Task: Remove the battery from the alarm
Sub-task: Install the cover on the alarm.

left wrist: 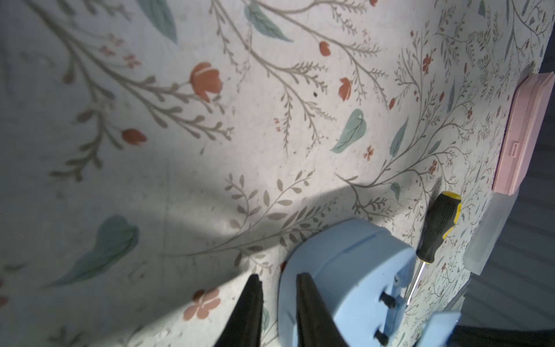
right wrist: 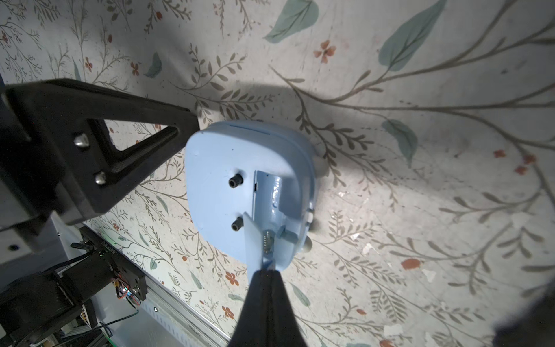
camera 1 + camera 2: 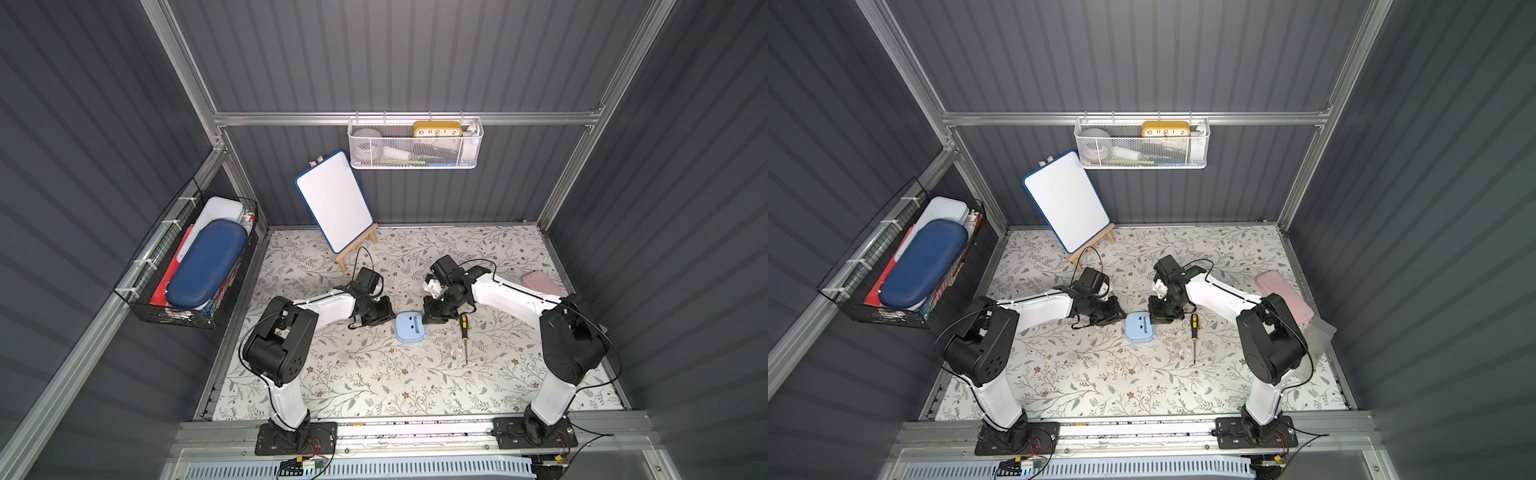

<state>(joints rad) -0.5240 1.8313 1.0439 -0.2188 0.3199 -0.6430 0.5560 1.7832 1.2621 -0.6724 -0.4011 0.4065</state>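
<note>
Right end effector (image 2: 265, 269) is clamped on the blue cover (image 2: 252, 240) at the alarm (image 2: 228, 162). Left end effector (image 1: 278, 278) sits slightly open at its edge.

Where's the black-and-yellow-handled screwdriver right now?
In both top views the black-and-yellow-handled screwdriver lies on the floral table mat, just to the robot's right of the light-blue plastic alarm clock, near the right end effector.

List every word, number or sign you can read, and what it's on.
"10 11 12 1 2": on the face of the yellow clock in the white basket on the back wall.
Pale lettering on the black box in the right wrist view: too small to read.
Whiteboard and the blue alarm clock, seen from its back: no text.
</note>
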